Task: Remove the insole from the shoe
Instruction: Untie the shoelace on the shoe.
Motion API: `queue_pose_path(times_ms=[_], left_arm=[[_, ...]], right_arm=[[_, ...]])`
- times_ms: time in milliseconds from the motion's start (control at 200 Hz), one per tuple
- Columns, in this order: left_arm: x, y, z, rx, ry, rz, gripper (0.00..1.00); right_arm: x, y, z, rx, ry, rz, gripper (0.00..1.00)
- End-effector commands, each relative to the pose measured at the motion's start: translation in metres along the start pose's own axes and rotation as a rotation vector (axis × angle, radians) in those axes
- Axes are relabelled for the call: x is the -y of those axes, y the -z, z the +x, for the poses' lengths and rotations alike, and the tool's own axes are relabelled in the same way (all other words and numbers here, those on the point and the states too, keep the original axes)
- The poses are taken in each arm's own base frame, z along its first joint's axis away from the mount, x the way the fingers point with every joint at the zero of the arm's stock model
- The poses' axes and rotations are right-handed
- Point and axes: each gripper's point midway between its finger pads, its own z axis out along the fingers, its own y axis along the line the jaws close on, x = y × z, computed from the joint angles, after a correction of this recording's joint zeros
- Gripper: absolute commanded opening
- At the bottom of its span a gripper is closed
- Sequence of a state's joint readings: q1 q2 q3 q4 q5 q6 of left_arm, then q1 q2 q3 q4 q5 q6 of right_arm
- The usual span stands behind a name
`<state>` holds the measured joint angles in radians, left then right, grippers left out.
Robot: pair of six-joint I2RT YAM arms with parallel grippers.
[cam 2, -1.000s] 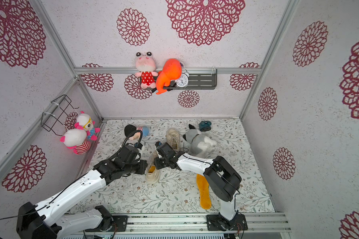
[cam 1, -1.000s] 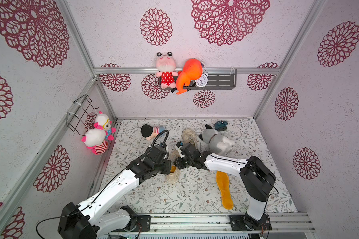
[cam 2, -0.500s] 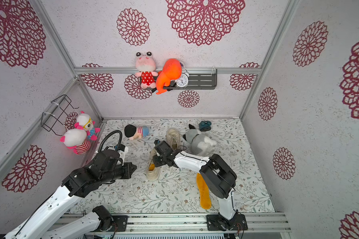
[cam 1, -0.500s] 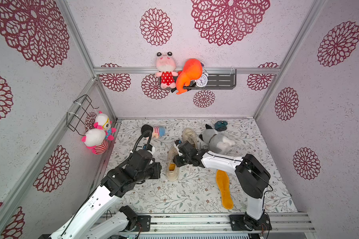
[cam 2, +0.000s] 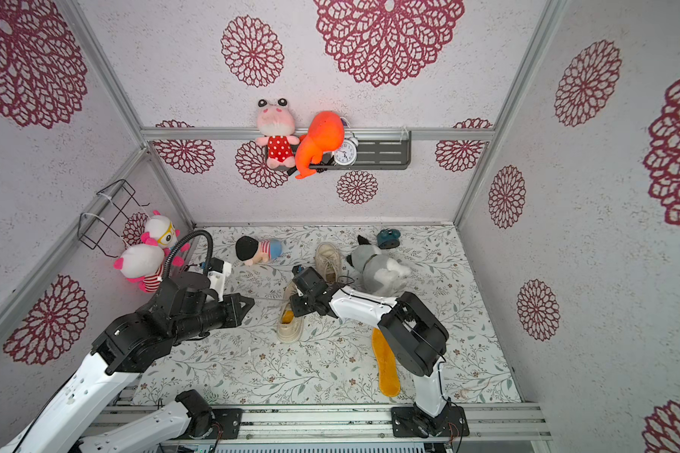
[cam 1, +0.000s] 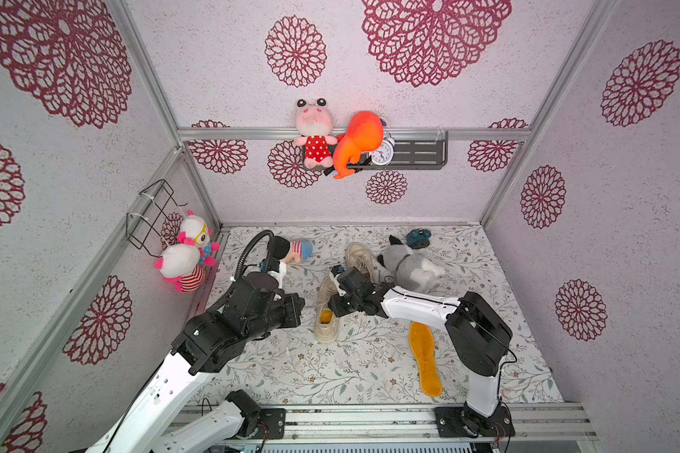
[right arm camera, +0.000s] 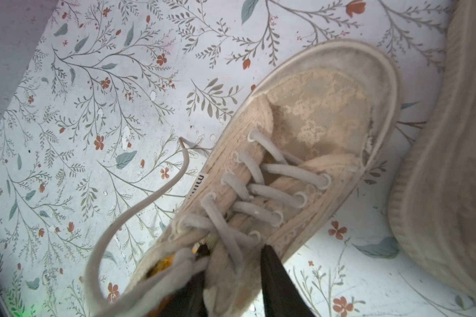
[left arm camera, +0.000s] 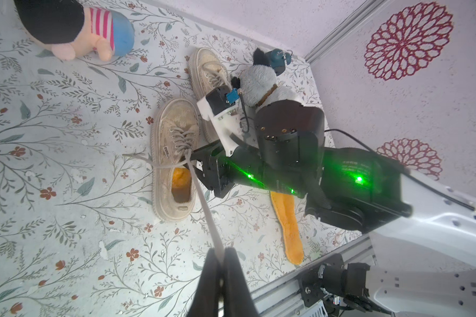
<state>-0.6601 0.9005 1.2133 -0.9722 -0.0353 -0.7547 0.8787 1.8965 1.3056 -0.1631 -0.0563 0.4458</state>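
Inside the shoe [left arm camera: 171,123] lies the insole [left arm camera: 180,181], left claw [left arm camera: 221,258] pinching its lace [left arm camera: 204,203], right claw [right arm camera: 234,255] set open over its side.

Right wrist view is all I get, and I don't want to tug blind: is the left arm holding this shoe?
Observer: Not the body of the shoe. The left gripper is shut on the shoelace, which runs taut from the eyelets to its tips.
Operator: Is the insole out yet?
Observer: No. In a top view the orange insole lies inside the heel opening, with none of it over the collar.
Operator: Anything else on my side?
Observer: A loose insole, also orange, lies flat on the table, apart from the shoe.
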Motion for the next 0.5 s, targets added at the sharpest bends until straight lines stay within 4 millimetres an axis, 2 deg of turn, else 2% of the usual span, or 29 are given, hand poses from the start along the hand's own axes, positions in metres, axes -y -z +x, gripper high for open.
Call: queue_pose_path(times_ms=[0, 105, 240, 370, 495], left_arm=[[0.008, 0.0, -0.018, 0.051, 0.019, 0.012, 0.0], [0.003, -0.012, -0.036, 0.092, 0.036, -0.044, 0.0], [-0.021, -0.038, -0.059, 0.139, 0.111, -0.15, 0.0], [-0.037, -0.074, -0.071, 0.122, 0.162, -0.179, 0.0], [-0.061, -0.103, -0.082, 0.124, 0.232, -0.192, 0.0]], right_arm=[[0.0, 0.011, -0.02, 0.046, 0.009, -0.001, 0.37], [-0.011, 0.027, -0.034, 0.097, 0.023, -0.04, 0.49], [-0.02, 0.059, -0.044, 0.17, 0.056, -0.084, 0.59], [-0.016, 0.088, -0.033, 0.204, 0.094, -0.083, 0.61], [0.003, 0.111, -0.024, 0.255, 0.088, -0.025, 0.6]])
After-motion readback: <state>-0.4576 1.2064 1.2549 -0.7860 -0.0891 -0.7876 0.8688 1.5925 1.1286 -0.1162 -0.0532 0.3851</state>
